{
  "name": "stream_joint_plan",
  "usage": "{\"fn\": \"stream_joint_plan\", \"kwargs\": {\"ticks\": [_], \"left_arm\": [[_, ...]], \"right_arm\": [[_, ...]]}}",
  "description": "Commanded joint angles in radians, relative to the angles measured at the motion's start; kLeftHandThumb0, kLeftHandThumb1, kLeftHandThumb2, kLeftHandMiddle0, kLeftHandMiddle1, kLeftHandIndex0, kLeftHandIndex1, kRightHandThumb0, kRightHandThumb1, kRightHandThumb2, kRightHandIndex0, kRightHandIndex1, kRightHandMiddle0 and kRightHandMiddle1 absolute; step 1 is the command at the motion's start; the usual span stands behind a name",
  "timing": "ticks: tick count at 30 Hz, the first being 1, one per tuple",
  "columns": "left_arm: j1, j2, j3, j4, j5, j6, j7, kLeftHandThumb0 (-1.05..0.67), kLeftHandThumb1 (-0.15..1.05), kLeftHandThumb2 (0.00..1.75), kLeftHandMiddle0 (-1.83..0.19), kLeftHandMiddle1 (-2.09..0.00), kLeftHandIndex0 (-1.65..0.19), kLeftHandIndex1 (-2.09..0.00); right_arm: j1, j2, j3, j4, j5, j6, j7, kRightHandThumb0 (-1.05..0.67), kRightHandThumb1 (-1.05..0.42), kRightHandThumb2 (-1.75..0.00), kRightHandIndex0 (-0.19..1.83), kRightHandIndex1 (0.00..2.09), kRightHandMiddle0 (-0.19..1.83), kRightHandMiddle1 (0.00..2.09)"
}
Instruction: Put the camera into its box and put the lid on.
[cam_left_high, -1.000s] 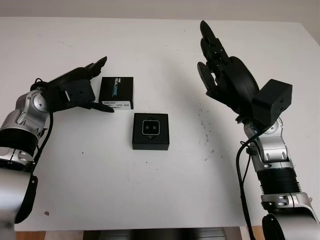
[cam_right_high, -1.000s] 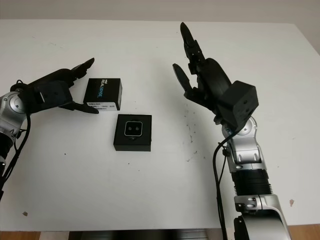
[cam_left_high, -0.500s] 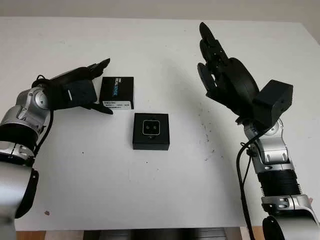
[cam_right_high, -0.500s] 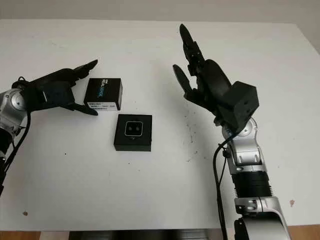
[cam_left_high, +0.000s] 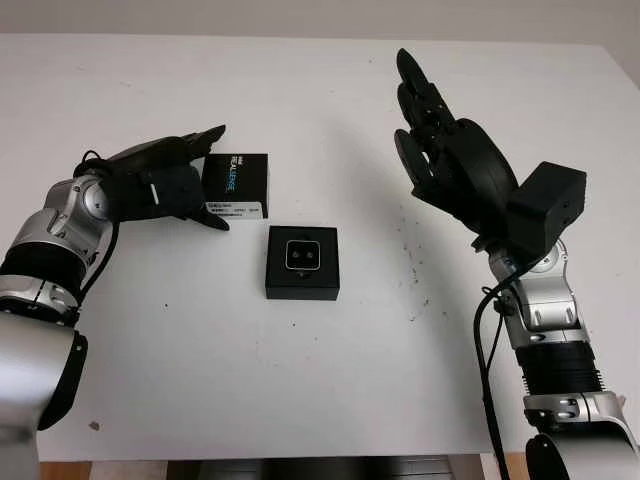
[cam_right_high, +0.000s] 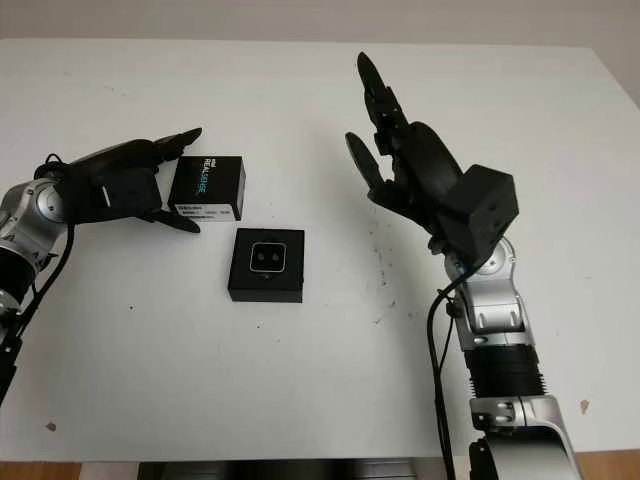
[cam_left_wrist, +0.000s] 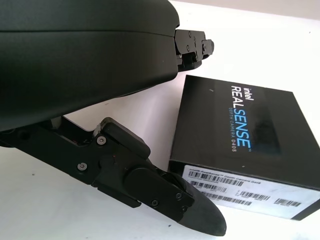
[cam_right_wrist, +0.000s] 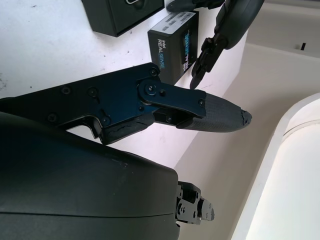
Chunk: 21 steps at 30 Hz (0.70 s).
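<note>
Surface: white table (cam_left_high: 300, 400) runs across the whole head view, with a pale wall strip along the top edge.
Left eye, box: black box (cam_left_high: 302, 263) sits at the centre of the frame, open on top, the camera (cam_left_high: 301, 255) already seated in its recess with lenses facing up.
Left eye, lid: black lid (cam_left_high: 235, 185) with printed lettering lies up and left of the box, a small gap apart, so closing is the part left to do.
Left eye, left hand: left hand (cam_left_high: 165, 185) sits at centre left, just beside the lid's left edge, fingers wide and holding nothing; one finger reaches over the far side, another along the near side, likely lined up to straddle and pinch it.
Right eye, right hand: right hand (cam_right_high: 395, 150) is raised at upper right of centre, well apart from box and lid, open and idle, probably kept out of the way.
Left wrist: lid fills the right half, label strip facing the camera; one fingertip (cam_left_wrist: 200, 217) lies near its lower corner, contact not certain.
Right wrist: lid and box corner appear at top, far beyond the hand's own finger (cam_right_wrist: 220, 115).
</note>
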Motion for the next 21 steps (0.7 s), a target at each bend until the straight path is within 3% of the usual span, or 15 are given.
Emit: {"fn": "stream_joint_plan", "kwargs": {"ticks": [1, 8, 19, 21], "left_arm": [[-0.037, -0.015, 0.015, 0.021, -0.021, -0.010, -0.002, -0.70, 0.80, 0.05, 0.02, -0.07, 0.02, -0.09], [-0.036, -0.033, 0.035, 0.046, -0.078, -0.049, -0.020, -0.65, 0.81, 0.06, -0.11, -0.10, -0.10, -0.13], [-0.006, -0.039, 0.073, 0.052, -0.135, -0.095, -0.005, -0.29, 0.88, 0.07, -0.56, -0.23, -0.49, -0.33], [-0.006, -0.036, 0.066, 0.050, -0.123, -0.097, 0.001, -0.23, 0.91, 0.06, -0.60, -0.45, -0.51, -0.53]], "right_arm": [[0.016, -0.008, 0.004, -0.025, -0.013, -0.007, -0.011, -0.66, -1.05, -0.64, -0.16, 0.06, -0.15, 0.06], [0.024, -0.011, 0.008, -0.025, -0.040, -0.016, -0.027, -0.63, -1.05, -0.65, -0.14, 0.06, -0.14, 0.06], [0.034, -0.013, 0.010, -0.044, -0.051, -0.003, -0.038, -0.62, -1.05, -0.64, -0.13, 0.06, -0.13, 0.06], [0.034, -0.010, 0.008, -0.044, -0.047, -0.004, -0.039, -0.62, -1.05, -0.64, -0.13, 0.06, -0.13, 0.06]]}}
